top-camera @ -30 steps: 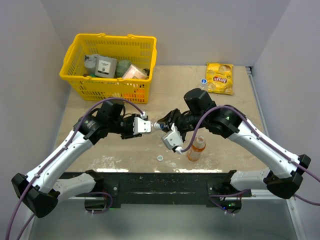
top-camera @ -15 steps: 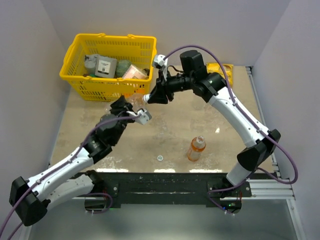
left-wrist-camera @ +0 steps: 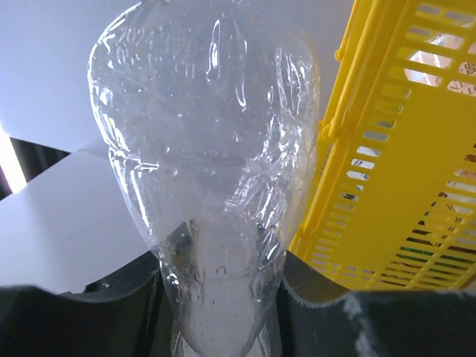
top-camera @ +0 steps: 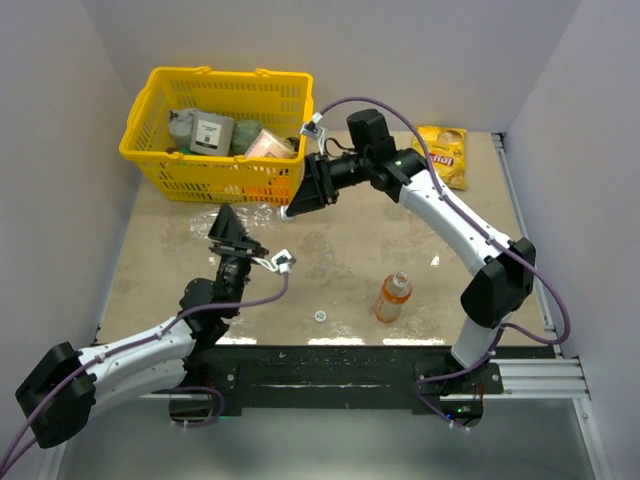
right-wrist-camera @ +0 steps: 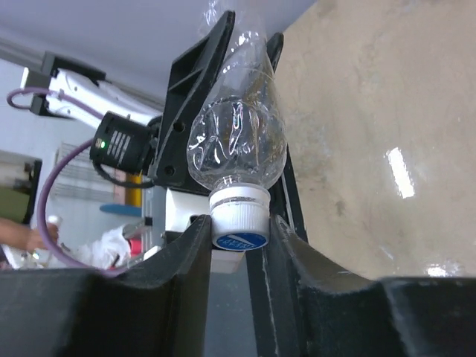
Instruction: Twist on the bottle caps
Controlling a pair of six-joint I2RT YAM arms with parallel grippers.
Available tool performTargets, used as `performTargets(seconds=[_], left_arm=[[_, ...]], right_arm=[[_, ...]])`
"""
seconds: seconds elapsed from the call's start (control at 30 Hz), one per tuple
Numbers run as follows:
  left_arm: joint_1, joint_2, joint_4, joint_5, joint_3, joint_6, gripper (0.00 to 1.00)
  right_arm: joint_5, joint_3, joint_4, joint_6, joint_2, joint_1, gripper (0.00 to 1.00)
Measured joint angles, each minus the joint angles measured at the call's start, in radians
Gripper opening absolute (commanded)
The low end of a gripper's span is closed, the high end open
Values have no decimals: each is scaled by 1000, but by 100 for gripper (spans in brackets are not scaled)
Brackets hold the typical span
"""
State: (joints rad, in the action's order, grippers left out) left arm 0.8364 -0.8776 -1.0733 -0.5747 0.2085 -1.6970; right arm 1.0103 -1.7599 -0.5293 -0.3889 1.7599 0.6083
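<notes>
A clear crumpled bottle (left-wrist-camera: 208, 149) is held between both grippers in the air near the basket. My left gripper (left-wrist-camera: 219, 275) is shut on its body; in the top view the left gripper (top-camera: 232, 230) points towards the basket. My right gripper (right-wrist-camera: 239, 223) is shut on the bottle's white cap with a blue top (right-wrist-camera: 239, 219), which sits on the bottle's neck. In the top view the right gripper (top-camera: 296, 205) is just in front of the basket. An orange bottle (top-camera: 393, 297) stands upright on the table. A small whitish cap (top-camera: 319, 316) lies near the front edge. The other clear bottle is out of view.
A yellow basket (top-camera: 200, 180) full of boxes and packets stands at the back left, close to both grippers; its wall fills the right of the left wrist view (left-wrist-camera: 401, 186). A yellow chip bag (top-camera: 440, 155) lies at the back right. Grey walls enclose the table.
Both grippers have moved from the table's middle back towards the basket, with the clear bottle between them. The left arm has swung so that its gripper points away from me.
</notes>
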Motion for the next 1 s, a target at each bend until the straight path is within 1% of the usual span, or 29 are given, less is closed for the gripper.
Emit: performTargets(seconds=[0.03, 0.07, 0.13, 0.17, 0.2, 0.23, 0.27, 0.3, 0.33, 0.37, 0.4, 0.43, 0.47, 0.53, 0.6, 0.67, 0.77, 0.87, 1.0], left_arm=[[-1, -2, 55, -23, 37, 42, 0], [-7, -4, 161, -36, 94, 90, 0], [-26, -22, 449, -32, 228, 235, 0], [-42, -35, 605, -10, 300, 319, 0], [-61, -44, 752, 27, 366, 405, 0], [-78, -48, 879, 68, 423, 483, 0], [-103, -50, 1009, 135, 483, 561, 0], [-130, -50, 1121, 218, 535, 627, 0], [-153, -49, 1199, 286, 574, 672, 0], [-184, -45, 1290, 387, 615, 717, 0], [-213, -40, 1372, 490, 651, 757, 0], [-230, -32, 1437, 568, 675, 789, 0], [-237, -27, 1495, 641, 697, 815, 0], [-239, -34, 1599, 771, 741, 853, 0], [-238, -59, 1674, 869, 784, 879, 0], [-239, -94, 1733, 951, 822, 900, 0], [-239, -134, 1793, 1029, 853, 919, 0], [-239, -151, 1831, 1070, 864, 928, 0], [-239, -152, 1862, 1088, 875, 931, 0]], right_arm=[[0, -6, 18, -2, -2, -11, 63], [0, -26, 29, -3, -1, -24, 64], [-1, -101, 33, 21, 5, -50, 64], [-1, -160, 23, 53, 6, -85, 64], [-11, -251, 2, 108, 9, -116, 64], [-24, -306, -15, 178, 7, -134, 64], [-42, -351, -31, 290, -14, -157, 65], [-68, -353, -53, 391, -53, -172, 65], [-90, -334, -76, 481, -99, -175, 66], [-123, -265, -79, 602, -168, -168, 66], [-162, -155, -105, 742, -268, -146, 66], [-187, -85, -127, 835, -332, -125, 66], [-225, 29, -138, 971, -422, -82, 66], [-271, 161, -178, 1147, -514, -18, 66], [-315, 250, -215, 1294, -566, 39, 66], [-354, 286, -229, 1394, -574, 74, 65], [-416, 311, -239, 1529, -548, 129, 65], [-451, 314, -251, 1625, -540, 175, 63], [-480, 314, -275, 1725, -549, 220, 59]])
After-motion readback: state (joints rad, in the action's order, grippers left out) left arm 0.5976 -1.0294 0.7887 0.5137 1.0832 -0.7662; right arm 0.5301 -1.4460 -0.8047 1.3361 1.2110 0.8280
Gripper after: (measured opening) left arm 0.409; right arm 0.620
